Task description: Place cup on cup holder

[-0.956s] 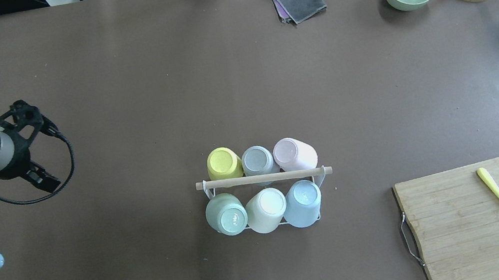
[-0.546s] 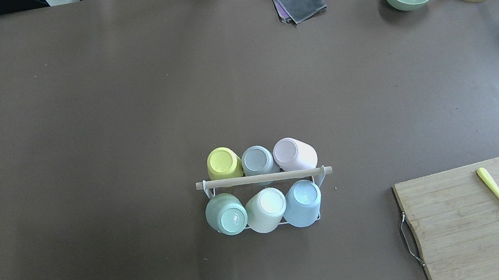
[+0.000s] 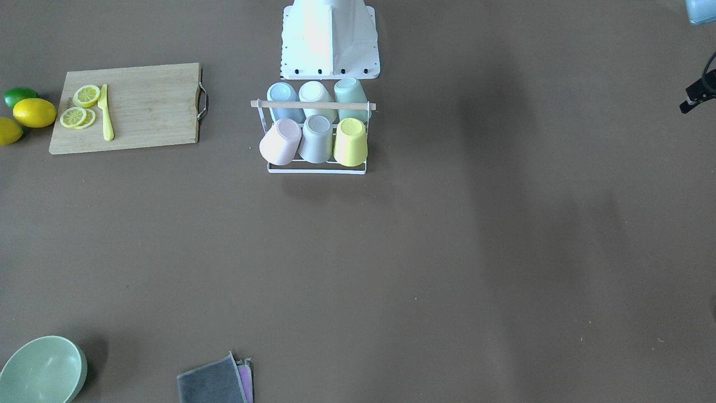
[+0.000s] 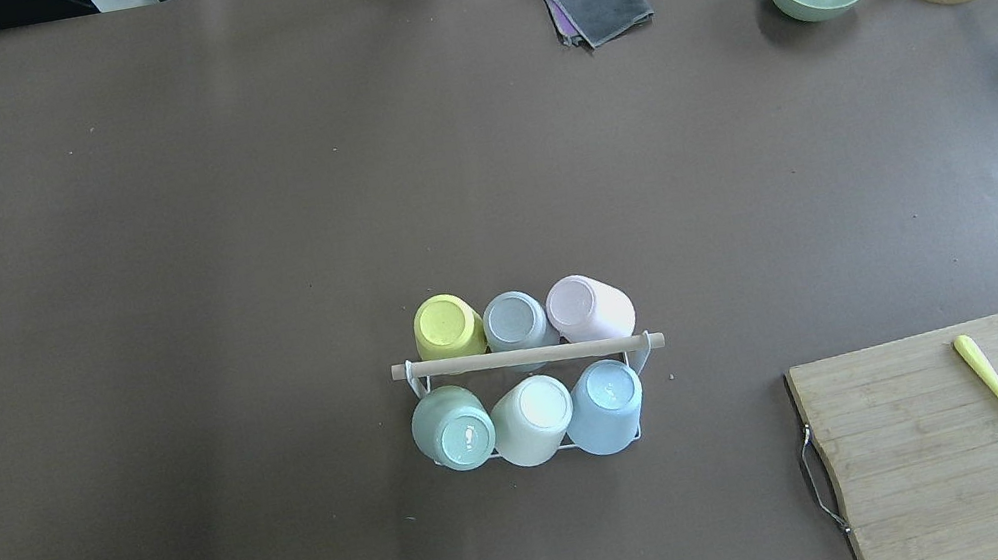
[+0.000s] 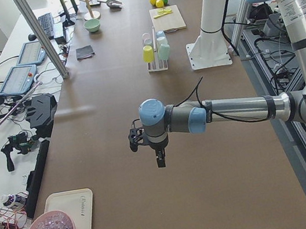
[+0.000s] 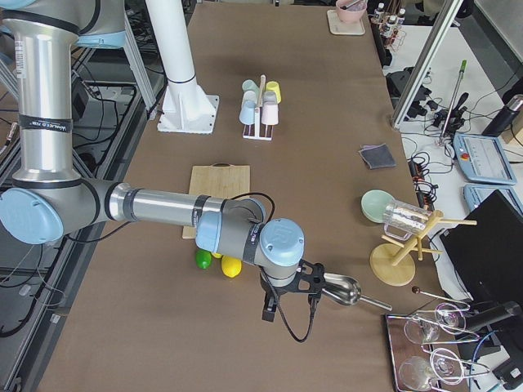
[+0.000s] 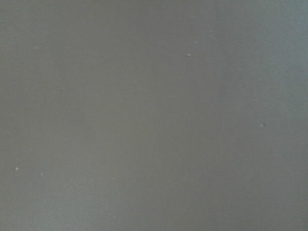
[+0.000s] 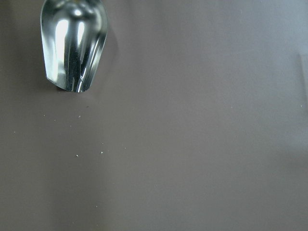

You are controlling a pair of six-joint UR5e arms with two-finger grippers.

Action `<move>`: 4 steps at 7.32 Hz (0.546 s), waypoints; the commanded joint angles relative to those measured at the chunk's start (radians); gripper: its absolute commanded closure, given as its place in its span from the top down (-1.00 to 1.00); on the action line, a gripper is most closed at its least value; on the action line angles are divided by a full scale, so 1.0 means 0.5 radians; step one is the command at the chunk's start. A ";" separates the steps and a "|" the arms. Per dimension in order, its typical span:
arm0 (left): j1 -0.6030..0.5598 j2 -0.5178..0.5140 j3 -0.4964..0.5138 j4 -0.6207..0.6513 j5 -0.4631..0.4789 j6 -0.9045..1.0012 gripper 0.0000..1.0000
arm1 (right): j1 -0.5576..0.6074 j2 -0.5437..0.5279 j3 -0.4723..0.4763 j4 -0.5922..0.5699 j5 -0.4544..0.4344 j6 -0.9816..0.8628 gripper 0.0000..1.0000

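The cup holder (image 4: 472, 362) is noted at lower centre of the overhead frame, well apart from both arms; six cups are seen upturned on its prongs in two rows of three: yellow cup (image 4: 447, 326), grey cup (image 4: 516, 320) and pink cup (image 4: 587, 308) above the rod, green cup (image 4: 452, 428), cream cup (image 4: 532, 418) and blue cup (image 4: 605, 406) below it; every place is judged taken, and no loose cup is found on the table (image 4: 154, 277); the task is judged done or all but done. The left gripper (image 5: 134, 140) is seen only small, mid-frame in the left side view, over bare table; whether it is spread or closed cannot be told. The right gripper (image 6: 314, 275) is found low in the right side view, just beside a metal scoop (image 8: 73, 45); its opening likewise cannot be told. The cups are judged light, stiff, smooth-walled and somewhat slippery; each is best taken across the side wall near the upturned base.
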 commanded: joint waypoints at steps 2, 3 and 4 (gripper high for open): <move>-0.075 0.010 0.011 0.001 -0.022 0.003 0.99 | -0.066 0.022 0.031 0.004 -0.013 -0.021 1.00; -0.111 0.020 -0.014 0.001 -0.019 0.006 0.99 | -0.109 0.019 0.031 0.007 -0.025 -0.009 1.00; -0.112 0.020 -0.008 0.004 0.000 0.103 0.99 | -0.155 0.043 0.067 0.029 -0.026 -0.018 1.00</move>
